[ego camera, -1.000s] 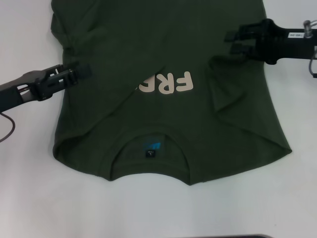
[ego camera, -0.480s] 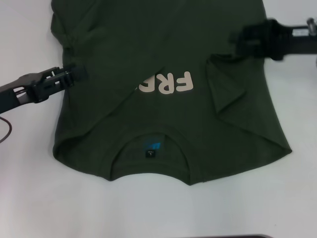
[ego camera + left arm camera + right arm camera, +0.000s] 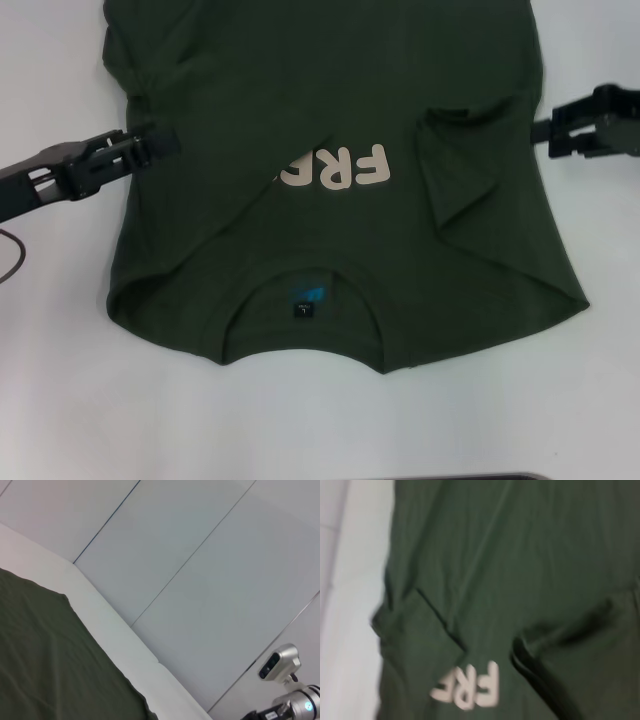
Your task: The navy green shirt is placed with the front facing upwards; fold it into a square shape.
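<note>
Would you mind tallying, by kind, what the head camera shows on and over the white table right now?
Shirts: 1, the navy green shirt, both sleeves folded in
Grippers: 2, the left gripper at the shirt's left edge, the right gripper off its right edge
Total: 3

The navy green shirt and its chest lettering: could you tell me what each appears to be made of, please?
The navy green shirt looks like soft matte knit fabric, likely cotton: it creases and folds limply without shine. The cream lettering seems a flat, opaque print, possibly vinyl or ink, judging by its crisp edges. The blue neck label looks like woven or printed cloth; I cannot tell which.
</note>
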### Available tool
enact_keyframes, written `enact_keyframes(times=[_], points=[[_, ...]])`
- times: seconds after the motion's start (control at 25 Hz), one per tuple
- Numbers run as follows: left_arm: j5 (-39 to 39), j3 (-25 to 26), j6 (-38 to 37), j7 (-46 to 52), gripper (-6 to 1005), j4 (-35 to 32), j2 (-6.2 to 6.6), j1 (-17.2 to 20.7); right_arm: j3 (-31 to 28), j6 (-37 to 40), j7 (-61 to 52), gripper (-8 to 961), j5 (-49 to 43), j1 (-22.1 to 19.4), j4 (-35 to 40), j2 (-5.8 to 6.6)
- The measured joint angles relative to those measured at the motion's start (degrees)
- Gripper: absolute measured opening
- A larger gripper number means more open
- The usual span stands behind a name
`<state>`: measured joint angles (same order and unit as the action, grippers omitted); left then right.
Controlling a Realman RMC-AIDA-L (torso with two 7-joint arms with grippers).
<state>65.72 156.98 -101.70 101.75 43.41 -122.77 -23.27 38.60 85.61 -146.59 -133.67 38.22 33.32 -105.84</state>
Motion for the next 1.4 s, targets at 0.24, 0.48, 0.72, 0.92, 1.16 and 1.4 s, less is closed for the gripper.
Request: enact_keyframes(times=[0.24,0.48,0.72,0.92,1.16,1.4], points=[[0.90,-0.01,0.28,1.63,583,0.13,0.54,-0.06,4.74,-2.22,-0.05,426,-3.69,1.79,0.23,-2.16],[2.07,0.63,0.31,2.85,583,0.03,1.13,0.43,5.01,-4.78,-0.49,426,-5.40,3.07,-0.41,-4.00],[2.37,0.78,0.22,2.87,583,0.01,1.10,0.67,5.19,-6.93,-0.65,426,-5.46,3.18,-0.58,-5.29],[2.40,0.79,0.21,2.90,583,0.00,1.02,0.52,7.04,-8.26,-0.70,425,-5.55,3.18,-0.71,-6.13],[2.40,0.79,0.49,2.92,582,0.00,0.92,0.45,8.96,-8.69,-1.83,425,-5.55,3.15,-0.77,-6.11],[2.40,0.79,0.69,2.93,583,0.00,0.79,0.40,8.61,-8.69,-2.26,425,-5.54,2.90,-0.62,-5.82]])
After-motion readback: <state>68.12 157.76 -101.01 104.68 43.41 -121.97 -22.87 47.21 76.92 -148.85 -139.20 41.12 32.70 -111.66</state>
